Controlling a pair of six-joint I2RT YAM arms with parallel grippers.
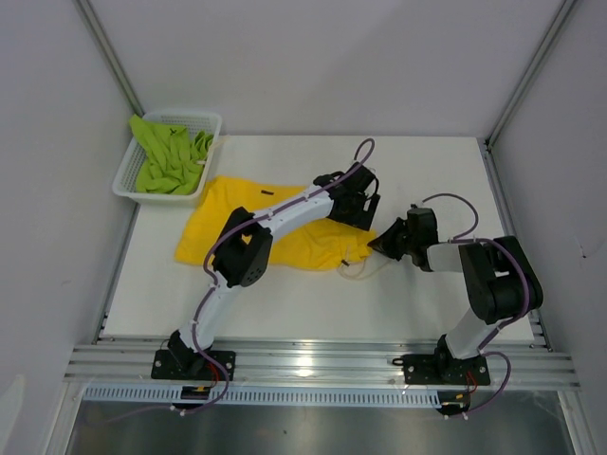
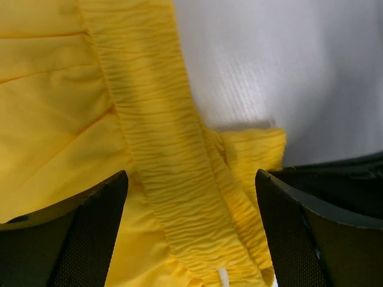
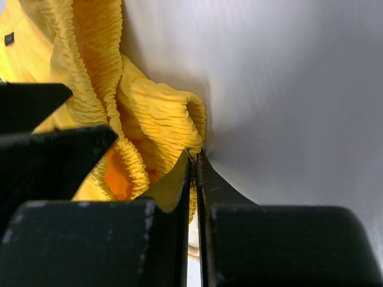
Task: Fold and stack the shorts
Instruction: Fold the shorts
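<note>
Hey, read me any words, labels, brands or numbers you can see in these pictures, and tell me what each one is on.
Small dark tag on the yellow shorts: too small and blurred to read.
Green shorts, basket, table: no text visible.
No text in any view can be read.

Robot lab test cell. Plain white bench (image 1: 313,303) is boxed in by blank white wall panels (image 1: 313,57) set in aluminium extrusion posts (image 1: 528,71). Two small white-and-black arms, left arm (image 1: 256,237) and right arm (image 1: 484,284), are bolted to a ribbed aluminium rail (image 1: 313,362) at the near edge, with exposed purple cables (image 1: 444,197) looped along the links. Slotted cable duct (image 1: 285,391) runs under the rail. Props are a white mesh basket (image 1: 204,121), yellow shorts (image 1: 228,204) and green shorts (image 1: 171,161), laid out like test samples.
</note>
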